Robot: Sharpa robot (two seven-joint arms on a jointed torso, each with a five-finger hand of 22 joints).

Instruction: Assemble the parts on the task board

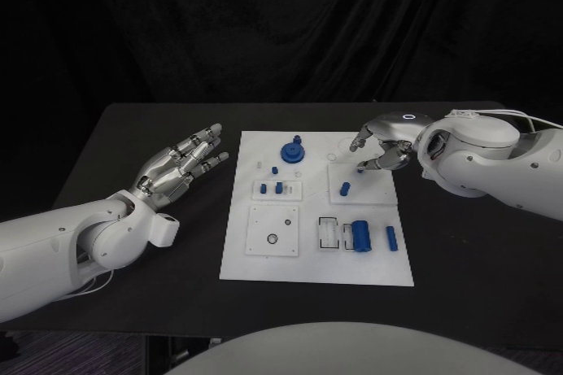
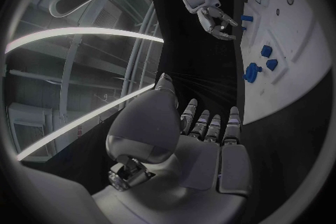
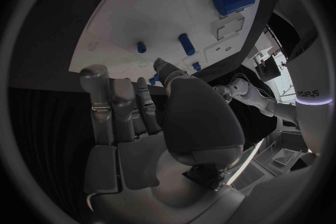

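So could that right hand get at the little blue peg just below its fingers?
Probably yes. The right hand hovers over the task board's far right corner with its fingers apart and nothing in them, and the small blue peg stands just in front of them with nothing in between.
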